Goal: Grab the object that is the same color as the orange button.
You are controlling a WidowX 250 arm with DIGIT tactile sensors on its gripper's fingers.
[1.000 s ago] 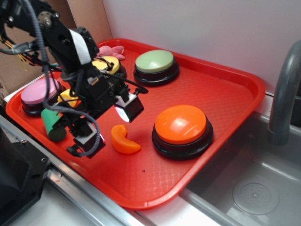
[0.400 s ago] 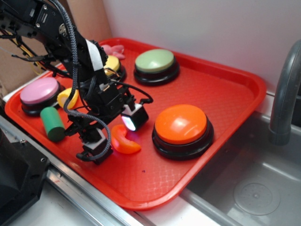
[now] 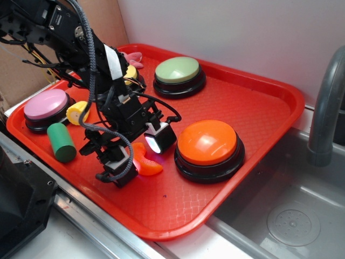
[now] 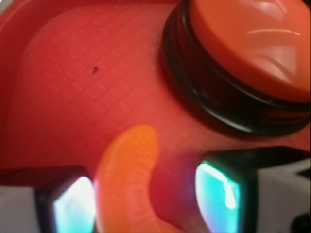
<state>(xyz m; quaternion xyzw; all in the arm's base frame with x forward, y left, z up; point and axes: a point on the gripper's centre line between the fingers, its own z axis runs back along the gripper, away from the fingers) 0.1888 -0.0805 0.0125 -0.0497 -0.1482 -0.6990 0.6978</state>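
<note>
The object, a small glossy orange crescent (image 3: 146, 163) (image 4: 127, 184), lies on the red tray (image 3: 259, 108) just left of the orange button (image 3: 207, 142) (image 4: 252, 43). My gripper (image 3: 141, 152) (image 4: 148, 201) is open and low over the tray, with the crescent between its two fingers. In the wrist view the crescent sits close beside the left pad (image 4: 73, 206), and a gap of tray shows between it and the right pad (image 4: 218, 194). The orange button's black base stands just beyond the right finger.
On the tray's left stand a pink button (image 3: 46, 105), a green cylinder (image 3: 61, 142) and a small yellow toy (image 3: 78, 112). A green button (image 3: 178, 71) sits at the back, with a yellow button (image 3: 129, 72) partly behind my arm. A sink and grey faucet (image 3: 326, 108) lie to the right.
My gripper has moved right and down towards the orange button, from beside the crescent to straddling it. The jaws have stayed open. The crescent has hardly shifted.
</note>
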